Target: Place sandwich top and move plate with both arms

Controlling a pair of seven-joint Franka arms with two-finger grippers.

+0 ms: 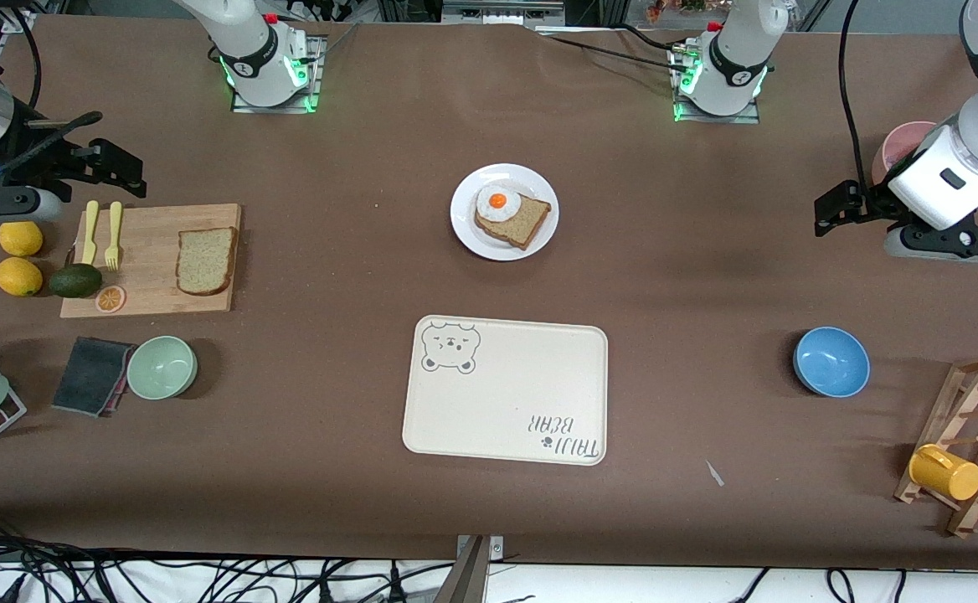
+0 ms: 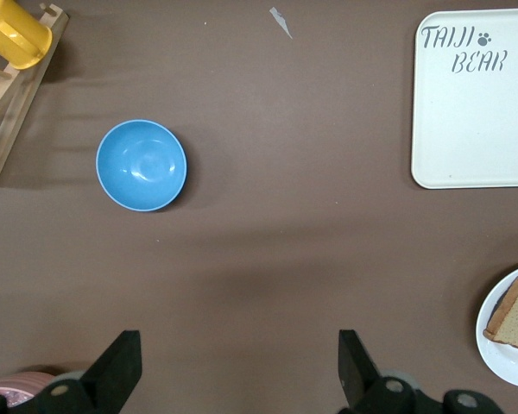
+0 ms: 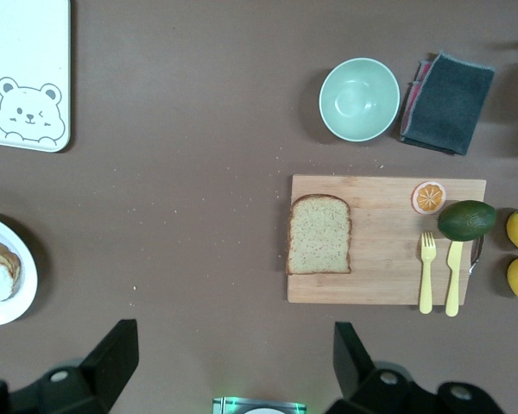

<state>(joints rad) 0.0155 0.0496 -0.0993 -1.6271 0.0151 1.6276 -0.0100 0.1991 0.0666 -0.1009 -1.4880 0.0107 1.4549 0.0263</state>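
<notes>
Both arms wait, up at the table's two ends. The left end effector (image 1: 828, 209) hangs with fingers spread wide over bare table, and the right end effector (image 1: 125, 172) gapes just as wide above bare table beside the cutting board (image 1: 150, 285). The sandwich top (image 1: 206, 260) lies flat on that board toward the right arm's end. The plate (image 1: 464, 226) sits mid-table, carrying the egg-topped slice (image 1: 512, 216).
</notes>
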